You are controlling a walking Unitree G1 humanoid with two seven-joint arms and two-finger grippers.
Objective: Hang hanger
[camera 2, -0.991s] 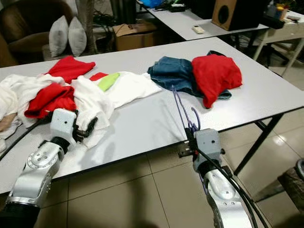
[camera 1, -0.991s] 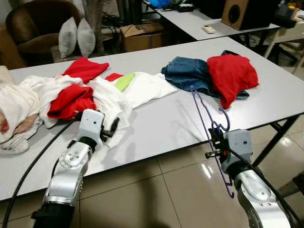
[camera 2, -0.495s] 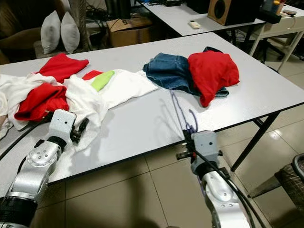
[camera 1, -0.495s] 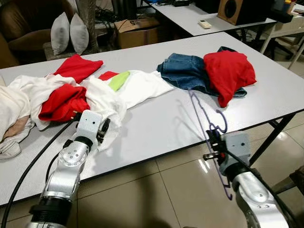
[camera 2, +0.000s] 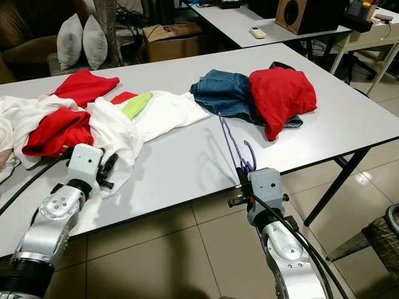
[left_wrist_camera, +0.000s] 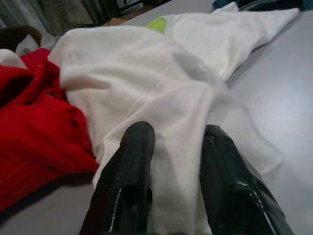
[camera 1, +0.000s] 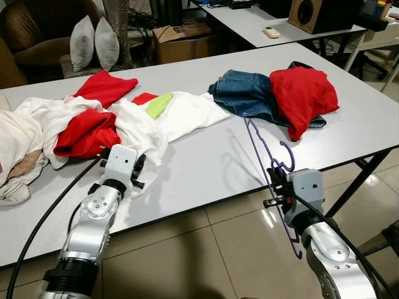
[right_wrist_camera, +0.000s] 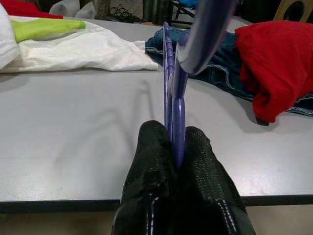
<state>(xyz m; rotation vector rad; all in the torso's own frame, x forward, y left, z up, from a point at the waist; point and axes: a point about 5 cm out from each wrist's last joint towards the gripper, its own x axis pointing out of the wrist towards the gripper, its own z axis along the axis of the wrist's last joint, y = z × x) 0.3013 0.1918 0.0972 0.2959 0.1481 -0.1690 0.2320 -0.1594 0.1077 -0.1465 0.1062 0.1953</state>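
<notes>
Here our right gripper [right_wrist_camera: 177, 147] has its jaws pressed tight on the purple hanger [camera 1: 268, 165], the thin plastic pinched between the two black fingers [right_wrist_camera: 151, 161] with no gap to either side. We hold it just off the near edge of the table [camera 1: 206, 168], well short of the front right corner; the hanger stands on edge, its upper end reaching over the table toward the jeans [camera 1: 246, 93], its lower end hanging below the gripper over the tiled floor [camera 1: 206, 261], and its hook curling up just above our wrist. Our left gripper [left_wrist_camera: 173, 147] rests low on the table with its jaws spread a moderate way apart, the fingers [left_wrist_camera: 132, 161] lying on either side of a fold of the white shirt [left_wrist_camera: 146, 83]; the cloth sits between them but is not squeezed. Just beside that shirt lies a red garment [camera 1: 84, 134], and further along the table a white cloth with a green patch [camera 1: 159, 106]. A second red garment [camera 1: 302, 93] lies heaped on the jeans at the right end. A black cable [camera 1: 37, 224] runs along our left arm.
</notes>
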